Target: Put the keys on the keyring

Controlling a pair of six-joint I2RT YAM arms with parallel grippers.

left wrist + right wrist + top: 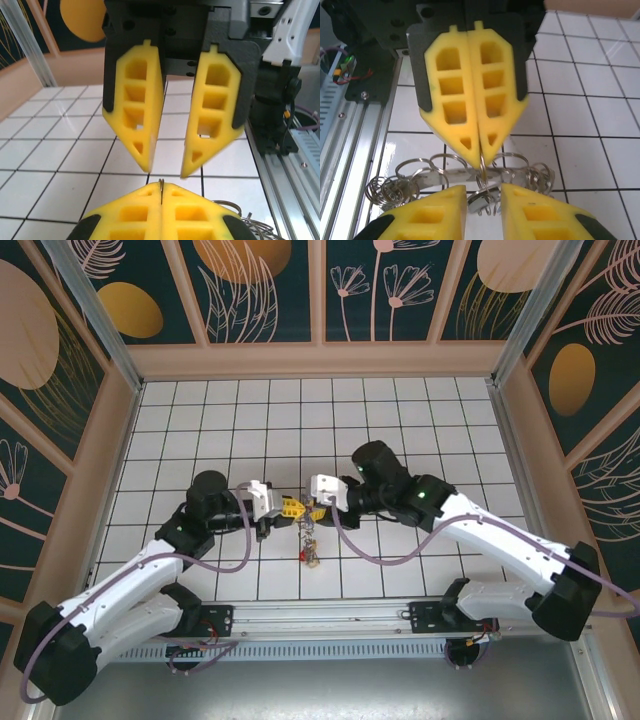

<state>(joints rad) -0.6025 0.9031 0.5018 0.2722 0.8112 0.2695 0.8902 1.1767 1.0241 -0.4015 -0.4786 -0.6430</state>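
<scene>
Yellow fingers of the left gripper (482, 159) were pinched shut on a thin wire keyring (482, 167), while the right gripper (483, 192) stood slightly parted, tip to tip with it. Just below, a cluster of silver split rings (440, 172) spread above the white tiled floor (600, 115).

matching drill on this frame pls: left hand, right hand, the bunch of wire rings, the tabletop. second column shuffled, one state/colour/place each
Column 1
1. left hand
2. right hand
3. bunch of wire rings
4. tabletop

Column 2
A. jaws apart, nothing between the fingertips
B. white tiles with dark grid lines
C. shut on a thin wire loop
D. silvery, just nearer the arm bases than the two hands' fingertips

Pairs: 1-C, 2-A, 3-D, 4-B
</scene>
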